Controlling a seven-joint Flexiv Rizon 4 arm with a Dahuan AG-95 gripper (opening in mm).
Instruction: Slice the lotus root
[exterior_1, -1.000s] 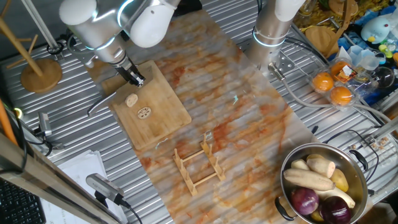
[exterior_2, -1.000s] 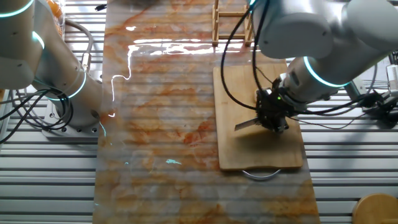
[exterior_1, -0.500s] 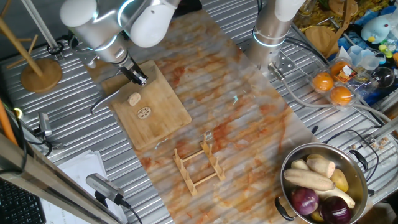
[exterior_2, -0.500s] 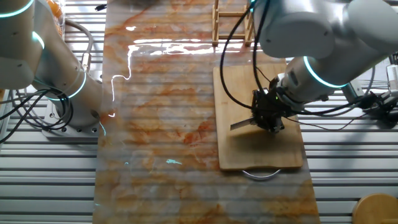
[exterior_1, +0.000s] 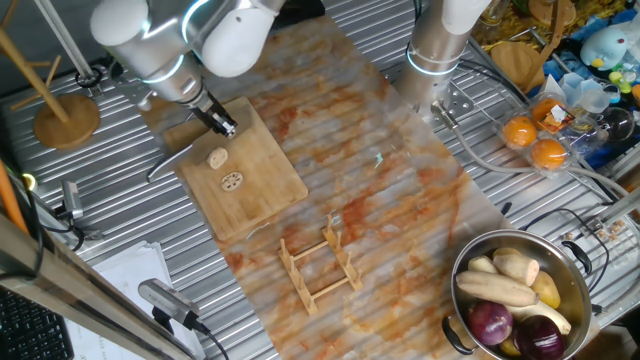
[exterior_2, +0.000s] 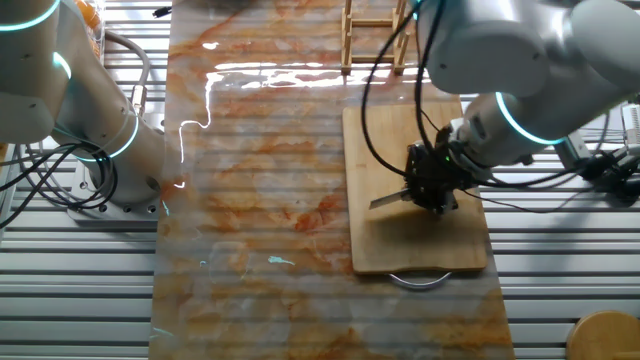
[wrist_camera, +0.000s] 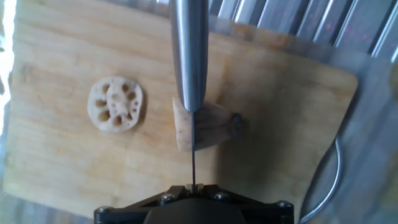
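The lotus root (wrist_camera: 208, 124), a stubby tan-brown chunk, lies on the wooden cutting board (wrist_camera: 280, 124). It also shows in one fixed view (exterior_1: 216, 158). One cut round slice (wrist_camera: 115, 104) with a ring of holes lies to its left, and shows in one fixed view (exterior_1: 232, 181). My gripper (wrist_camera: 193, 185) is shut on a knife (wrist_camera: 189, 50). The steel blade stands edge-on right over the chunk near its cut face. In one fixed view the gripper (exterior_1: 218, 124) is at the board's far edge, the blade (exterior_1: 172, 160) pointing left. In the other fixed view the gripper (exterior_2: 430, 180) hides the root.
A wooden rack (exterior_1: 320, 265) stands near the board. A metal pot (exterior_1: 518, 300) of pale roots and purple onions is at the front right. Oranges (exterior_1: 535, 140) in a tray and a second arm base (exterior_1: 435, 60) stand at the back. A wooden stand (exterior_1: 65, 118) is at the left.
The gripper and knife have barely moved; the chunk and slice have not moved.
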